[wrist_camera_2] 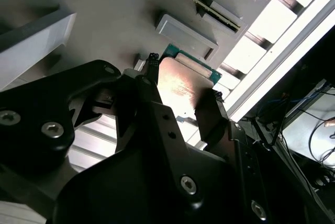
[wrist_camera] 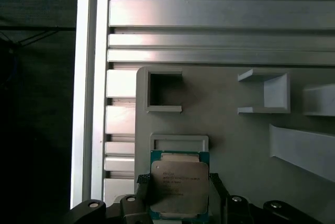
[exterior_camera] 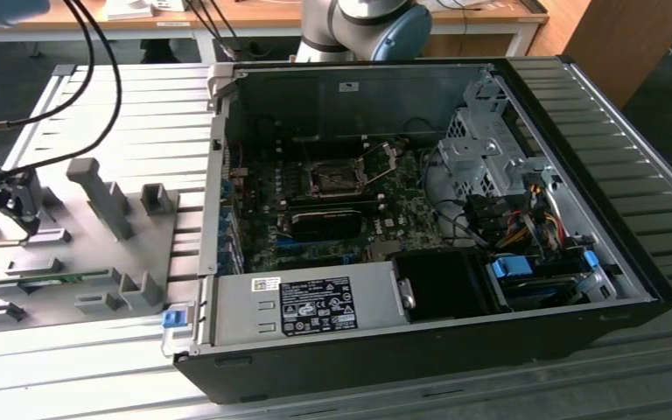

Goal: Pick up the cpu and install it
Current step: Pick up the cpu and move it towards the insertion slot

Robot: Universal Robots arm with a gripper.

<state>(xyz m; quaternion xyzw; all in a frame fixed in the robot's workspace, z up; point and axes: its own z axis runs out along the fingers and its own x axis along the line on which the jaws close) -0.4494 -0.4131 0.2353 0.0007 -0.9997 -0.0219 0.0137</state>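
The cpu (wrist_camera: 179, 179) is a small square chip with a silvery top and a green rim. It lies by a small raised frame on the grey tray (wrist_camera: 235, 145), near the tray's corner. My gripper (wrist_camera: 178, 185) is down over it, with one black finger against each of two opposite edges, so it is shut on the cpu. The second wrist view also has the cpu (wrist_camera_2: 183, 85) between the two fingers (wrist_camera_2: 151, 72). I cannot tell whether the chip has left the tray. In the exterior view the gripper (exterior_camera: 15, 206) stands at the left, over the tray (exterior_camera: 102, 254).
An open computer case (exterior_camera: 430, 210) lies to the exterior view's right of the tray, with the dark square socket (exterior_camera: 333, 179) on its board. A green memory stick (exterior_camera: 50, 280) and several grey holders (exterior_camera: 97, 197) stand on the tray. Cables hang above the gripper.
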